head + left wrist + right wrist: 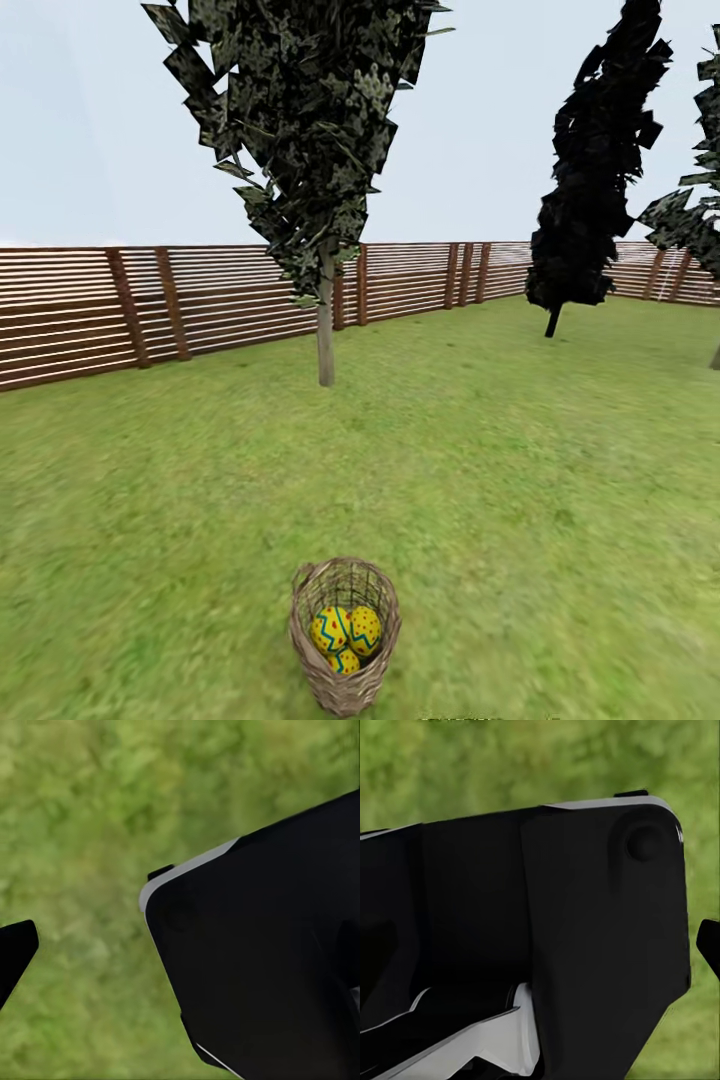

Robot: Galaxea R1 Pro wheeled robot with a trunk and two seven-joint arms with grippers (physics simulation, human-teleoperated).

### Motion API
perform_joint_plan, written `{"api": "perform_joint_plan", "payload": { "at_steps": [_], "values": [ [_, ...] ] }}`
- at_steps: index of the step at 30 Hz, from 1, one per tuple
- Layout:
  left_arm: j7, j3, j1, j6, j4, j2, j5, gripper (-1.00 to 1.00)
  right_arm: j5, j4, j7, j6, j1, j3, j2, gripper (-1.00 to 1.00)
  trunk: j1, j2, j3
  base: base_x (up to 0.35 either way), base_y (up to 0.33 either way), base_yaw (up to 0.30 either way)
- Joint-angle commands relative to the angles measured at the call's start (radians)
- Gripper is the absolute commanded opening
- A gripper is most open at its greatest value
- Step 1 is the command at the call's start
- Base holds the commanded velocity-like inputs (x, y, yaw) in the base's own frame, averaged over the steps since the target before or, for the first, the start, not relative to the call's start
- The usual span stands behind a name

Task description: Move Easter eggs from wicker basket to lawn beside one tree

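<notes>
basket (344,640) is seen nearest, on grass (520,520) | three eggs (346,632) inside, judged light, smooth, slippery; to be gripped across the middle | tree (325,330) beyond | claw state cannot be told

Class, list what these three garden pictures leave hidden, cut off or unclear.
1. Third egg, head view: mostly covered by the two eggs above it; its pattern is unclear.
2. Wicker basket, head view: inner floor hidden by the eggs.
3. Right-hand tree, head view: cut off by the picture's edge.
4. Both wrist views: large black robot parts block the blurred lawn; gripper states cannot be read.
</notes>
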Motion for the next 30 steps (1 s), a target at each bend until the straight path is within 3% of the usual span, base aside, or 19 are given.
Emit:
{"api": "perform_joint_plan", "payload": {
  "at_steps": [1,13,30],
  "values": [
    [-0.001,-0.002,0.000,-0.003,0.000,0.001,0.000,1.00,-0.002,0.000,0.004,-0.003,0.000,-0.008,0.000,1.00,0.000,-0.001,0.000,0.000,0.269,-0.265],
    [-0.001,-0.002,0.000,-0.003,0.000,0.001,0.000,1.00,-0.001,0.000,0.004,-0.003,0.000,-0.007,0.000,1.00,0.000,-0.001,0.005,0.000,0.283,-0.245],
    [-0.001,-0.002,0.000,-0.003,0.000,0.001,0.000,1.00,0.002,0.001,0.004,-0.003,0.000,0.000,0.001,1.00,0.000,-0.001,0.006,0.000,0.231,-0.029]
  ]
}}
